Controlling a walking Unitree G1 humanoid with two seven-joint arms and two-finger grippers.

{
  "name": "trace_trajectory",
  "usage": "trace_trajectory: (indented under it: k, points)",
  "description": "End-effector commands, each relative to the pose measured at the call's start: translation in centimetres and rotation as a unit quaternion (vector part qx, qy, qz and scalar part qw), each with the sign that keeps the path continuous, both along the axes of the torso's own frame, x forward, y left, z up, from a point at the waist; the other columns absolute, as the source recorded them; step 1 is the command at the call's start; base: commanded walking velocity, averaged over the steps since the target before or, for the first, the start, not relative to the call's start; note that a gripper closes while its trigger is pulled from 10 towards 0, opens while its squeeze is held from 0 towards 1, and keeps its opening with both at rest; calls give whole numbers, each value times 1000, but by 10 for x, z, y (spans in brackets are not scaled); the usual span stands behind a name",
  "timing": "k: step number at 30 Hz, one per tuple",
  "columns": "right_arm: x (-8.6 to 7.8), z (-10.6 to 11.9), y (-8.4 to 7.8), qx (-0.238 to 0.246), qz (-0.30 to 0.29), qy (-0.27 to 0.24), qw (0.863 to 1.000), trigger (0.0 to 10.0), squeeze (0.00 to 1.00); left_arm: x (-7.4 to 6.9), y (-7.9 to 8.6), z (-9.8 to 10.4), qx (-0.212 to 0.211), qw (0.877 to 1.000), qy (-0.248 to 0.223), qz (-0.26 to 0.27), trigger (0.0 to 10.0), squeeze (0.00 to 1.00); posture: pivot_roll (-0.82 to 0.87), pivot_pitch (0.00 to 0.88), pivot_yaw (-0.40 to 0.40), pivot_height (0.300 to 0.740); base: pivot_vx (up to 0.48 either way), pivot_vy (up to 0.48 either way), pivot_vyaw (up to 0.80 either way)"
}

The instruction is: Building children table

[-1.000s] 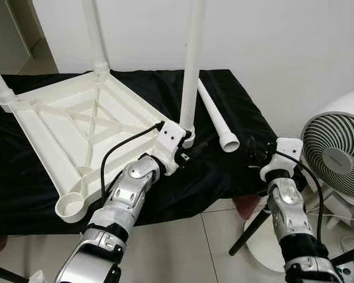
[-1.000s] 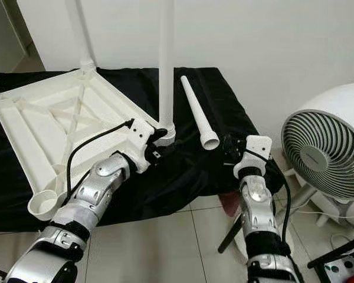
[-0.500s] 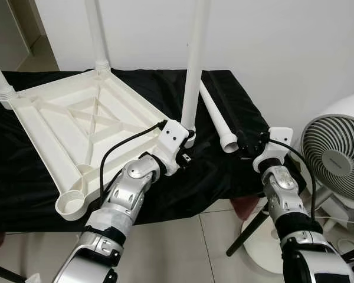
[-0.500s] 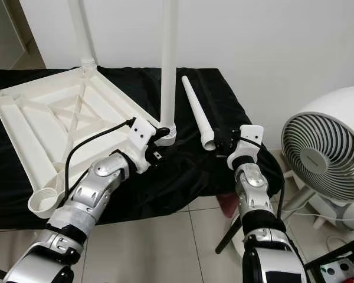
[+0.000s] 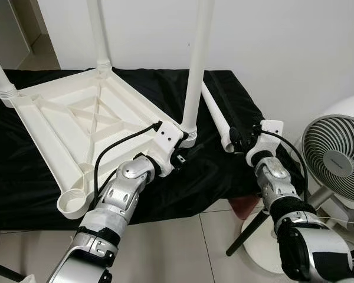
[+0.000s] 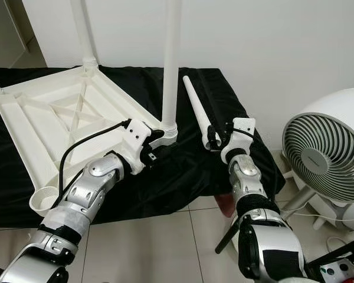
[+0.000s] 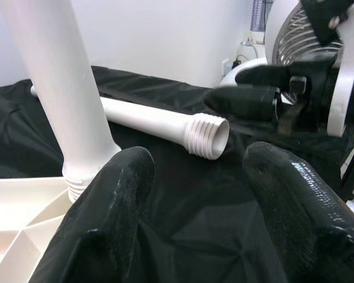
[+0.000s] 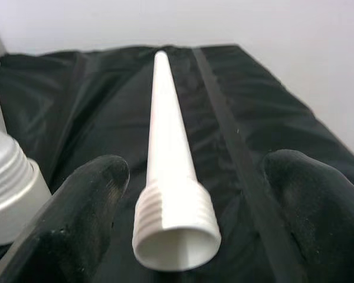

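Observation:
The white table top (image 5: 76, 127) lies upside down on the black cloth, with three white legs standing upright in its corners. The socket (image 5: 71, 203) at its near corner is empty. A loose white leg (image 5: 215, 115) lies on the cloth to the right, threaded end (image 8: 176, 230) toward me. My right gripper (image 5: 237, 139) is open, one finger on each side of that threaded end without touching it. My left gripper (image 5: 180, 156) is open beside the base of the nearest upright leg (image 7: 65, 118), holding nothing.
A black cloth (image 5: 236, 171) covers the low bench against the white wall. A white fan (image 5: 336, 159) stands on the floor at the right, with a black stand leg (image 5: 248, 233) below my right arm. Pale tile floor (image 5: 177, 247) runs along the bench's front edge.
My right arm has reached forward and to the left, bringing its open fingers up around the loose leg's threaded end. The left arm has stayed by the upright leg.

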State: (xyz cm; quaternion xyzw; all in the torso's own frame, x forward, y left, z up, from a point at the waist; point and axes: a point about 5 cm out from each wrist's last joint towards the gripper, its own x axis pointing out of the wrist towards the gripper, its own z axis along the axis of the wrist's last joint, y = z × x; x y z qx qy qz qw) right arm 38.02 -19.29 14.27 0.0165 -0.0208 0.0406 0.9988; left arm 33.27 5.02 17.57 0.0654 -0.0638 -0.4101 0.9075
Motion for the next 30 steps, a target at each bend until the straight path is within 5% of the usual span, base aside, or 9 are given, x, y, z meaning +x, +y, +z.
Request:
trace_trajectory:
  k: [1,18,30]
  points:
    - [3,-1,0,-4,0,23,1000,10000,0,-2,-2,-1,6,1000,6,-15,10000,0,4,0,-45,740,0,0,0]
    - [7,5,6,-9,9,7,1000,10000,0,-6,0,-2,9,1000,16,-23,10000,0,15,8,-56,740,0,0,0]
    - [13,30,6,-10,33,-44,998,10000,0,-12,0,41,-29,997,2,-71,10000,0,27,187,-69,740,0,0,0]
